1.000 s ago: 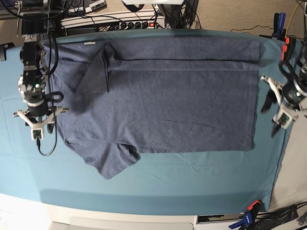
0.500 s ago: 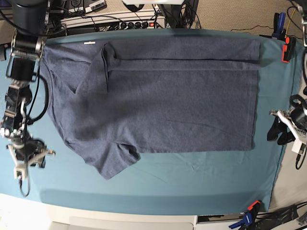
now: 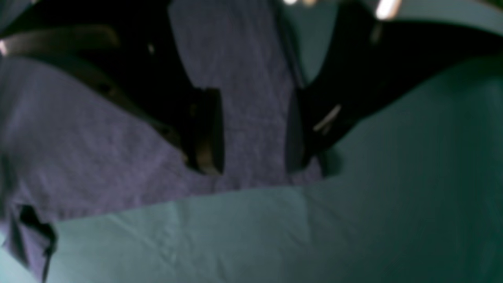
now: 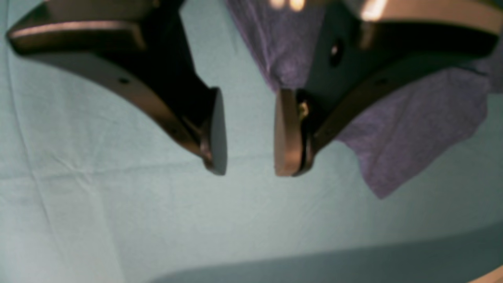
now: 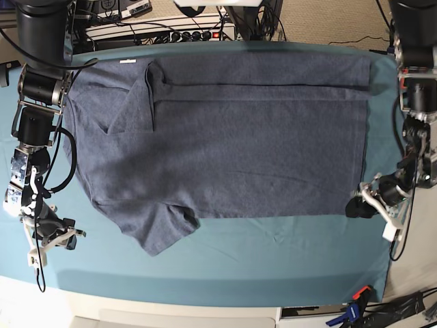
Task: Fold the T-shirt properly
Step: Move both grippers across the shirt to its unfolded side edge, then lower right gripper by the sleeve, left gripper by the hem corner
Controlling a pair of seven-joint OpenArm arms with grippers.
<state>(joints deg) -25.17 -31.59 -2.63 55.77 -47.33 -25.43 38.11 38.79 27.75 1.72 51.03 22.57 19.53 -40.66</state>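
Item: T-shirt (image 5: 225,147), slate-blue, spread flat on the teal tablecloth (image 5: 273,260) over the desk; far long edge already folded in, near sleeve (image 5: 160,229) loose at 7 o'clock.

Left gripper (image 5: 362,203): I've brought it in from the 3 o'clock edge over the last second; now over the shirt's near hem corner (image 3: 310,173), jaws apart, nothing held.

Right gripper (image 5: 49,239): dropped from beside the collar to 8 o'clock, jaws apart over bare cloth, sleeve just beside it.

Reading: both arms look staged for the near-edge fold; no grasp made yet.
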